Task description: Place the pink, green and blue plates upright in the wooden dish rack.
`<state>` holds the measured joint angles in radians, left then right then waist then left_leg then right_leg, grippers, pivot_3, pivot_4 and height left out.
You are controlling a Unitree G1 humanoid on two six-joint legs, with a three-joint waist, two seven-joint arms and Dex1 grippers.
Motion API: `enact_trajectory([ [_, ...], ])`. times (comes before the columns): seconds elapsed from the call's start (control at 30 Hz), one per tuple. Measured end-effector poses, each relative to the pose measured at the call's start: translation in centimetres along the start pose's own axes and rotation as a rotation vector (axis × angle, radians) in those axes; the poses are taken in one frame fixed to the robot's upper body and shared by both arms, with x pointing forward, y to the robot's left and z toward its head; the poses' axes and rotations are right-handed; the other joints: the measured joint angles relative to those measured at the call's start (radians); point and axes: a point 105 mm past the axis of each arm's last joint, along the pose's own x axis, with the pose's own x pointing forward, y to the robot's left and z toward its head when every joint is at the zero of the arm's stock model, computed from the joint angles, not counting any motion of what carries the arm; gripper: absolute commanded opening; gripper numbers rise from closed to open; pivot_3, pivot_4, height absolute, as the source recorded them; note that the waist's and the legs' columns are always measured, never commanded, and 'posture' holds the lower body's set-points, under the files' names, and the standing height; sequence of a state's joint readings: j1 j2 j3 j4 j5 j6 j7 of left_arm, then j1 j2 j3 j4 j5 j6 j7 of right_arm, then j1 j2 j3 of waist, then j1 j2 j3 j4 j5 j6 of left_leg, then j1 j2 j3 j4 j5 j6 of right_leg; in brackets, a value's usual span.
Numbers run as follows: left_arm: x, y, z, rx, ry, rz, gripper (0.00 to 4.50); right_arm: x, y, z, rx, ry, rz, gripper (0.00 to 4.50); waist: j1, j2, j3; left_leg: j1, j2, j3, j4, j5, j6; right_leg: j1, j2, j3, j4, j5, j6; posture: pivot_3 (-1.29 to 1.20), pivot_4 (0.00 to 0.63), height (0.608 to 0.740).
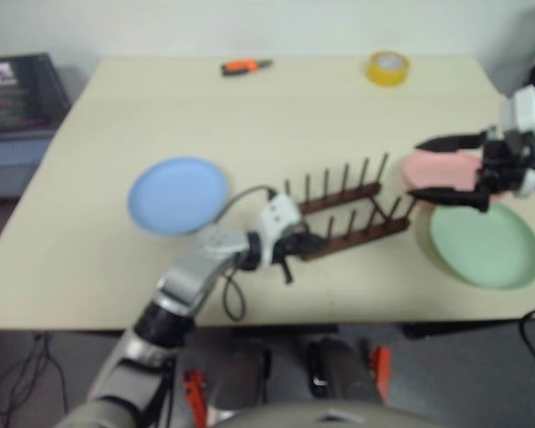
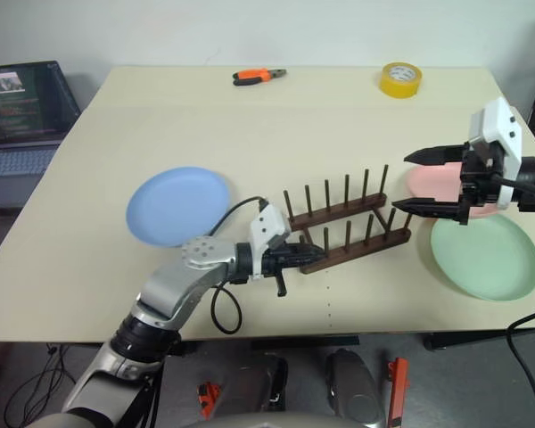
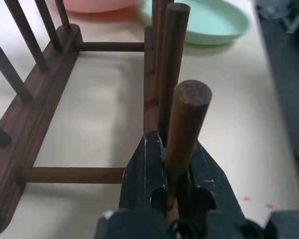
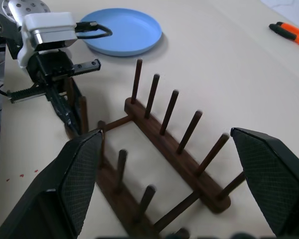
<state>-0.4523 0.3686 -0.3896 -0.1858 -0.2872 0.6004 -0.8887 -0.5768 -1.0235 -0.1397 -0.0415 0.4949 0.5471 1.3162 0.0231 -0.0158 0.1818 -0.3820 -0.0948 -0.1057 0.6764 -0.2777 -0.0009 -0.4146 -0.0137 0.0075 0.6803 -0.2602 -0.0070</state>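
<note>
Plates first: the blue plate [image 2: 178,206] lies flat on the table [image 2: 250,134] well to the left of the rack, while the pink plate [image 2: 432,183] and green plate [image 2: 485,256] lie flat beside each other just past the rack's right end, so none is standing in it. The wooden dish rack [image 2: 348,227] sits mid-table, slightly skewed. The left gripper [image 2: 294,256] is closed tight around the end peg [image 3: 185,124] of the near rail, apparently to steady or square up the rack. Judging by that grip, the sensible way is to shift the rack gently and low, without levering on the thin peg, which could tip the light frame. The right gripper [image 2: 432,183] hangs with its jaws spread wide and empty, just above the pink plate. The rack is dark brown wood with two parallel rails, cross bars, and rows of slim round pegs showing smooth flat tops. All three are round, shallow, matte dishes with low raised rims, probably smooth plastic and slippery to pinch.
</note>
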Motion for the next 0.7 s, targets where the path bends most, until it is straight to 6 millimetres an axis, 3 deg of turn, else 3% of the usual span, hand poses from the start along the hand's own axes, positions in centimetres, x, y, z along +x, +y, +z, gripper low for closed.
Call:
enact_trajectory([
  [0.2,1.9,0.8,0.5,0.038,0.003,-0.046,0.00,-0.6,0.3,0.1,-0.009,0.008,-0.024,4.50,0.000,0.000,0.000,0.000,0.000,0.000,0.001,0.000,0.002,0.001,0.000,0.000,-0.001,0.001,0.002,0.00,0.150,0.740],
  [0.7,4.2,2.2,0.9,0.103,0.014,-0.063,0.00,-0.9,0.6,-0.1,0.004,0.006,-0.051,4.50,0.001,-0.001,0.000,0.000,0.000,0.000,0.001,0.001,0.003,0.001,0.000,0.000,-0.001,0.001,0.004,0.00,0.150,0.740],
])
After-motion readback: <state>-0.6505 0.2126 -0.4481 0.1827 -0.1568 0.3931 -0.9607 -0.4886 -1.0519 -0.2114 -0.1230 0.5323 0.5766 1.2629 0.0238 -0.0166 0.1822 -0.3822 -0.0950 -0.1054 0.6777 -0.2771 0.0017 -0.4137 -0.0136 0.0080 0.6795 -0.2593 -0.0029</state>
